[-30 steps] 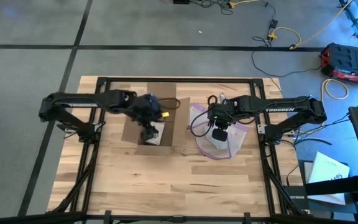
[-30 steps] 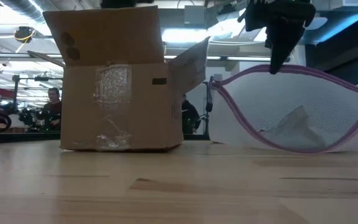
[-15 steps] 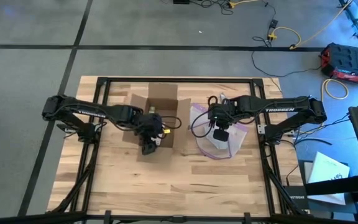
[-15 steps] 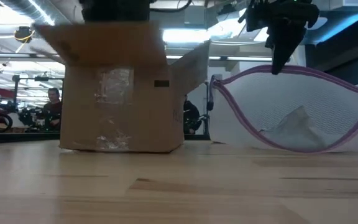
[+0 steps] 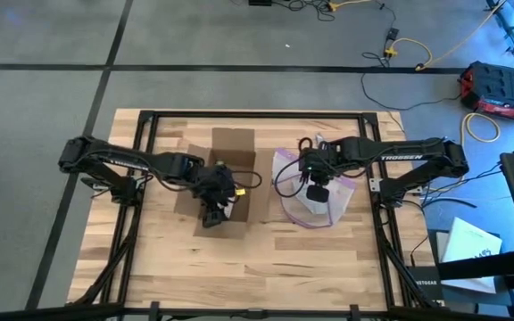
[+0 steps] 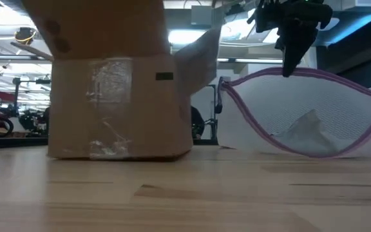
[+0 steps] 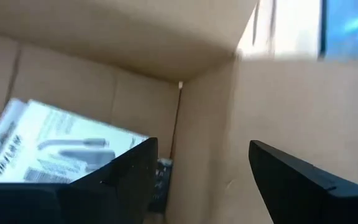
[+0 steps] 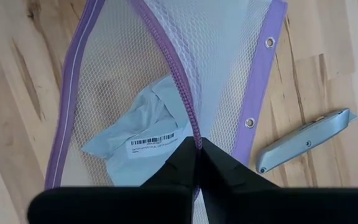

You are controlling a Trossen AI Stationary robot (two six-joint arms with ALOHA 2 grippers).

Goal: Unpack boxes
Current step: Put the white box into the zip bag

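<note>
Your left gripper (image 5: 212,214) reached inside the brown cardboard box (image 5: 230,152), fingers parted, holding nothing. Your right gripper (image 8: 197,149) pinched shut on the mesh bag's (image 8: 222,56) purple zip edge.

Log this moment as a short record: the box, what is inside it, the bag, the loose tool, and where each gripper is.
box: brown cardboard box, flaps open, standing on the table
box contents: a white printed packet lies inside
left gripper: left gripper reaching down into the box, jaws apart, gripping nothing visible
bag: mesh bag with purple zip edge, holding a pale labelled pouch
right gripper: right gripper shut on the bag's zip edge
tool: grey utility knife on the table beside the bag
</note>
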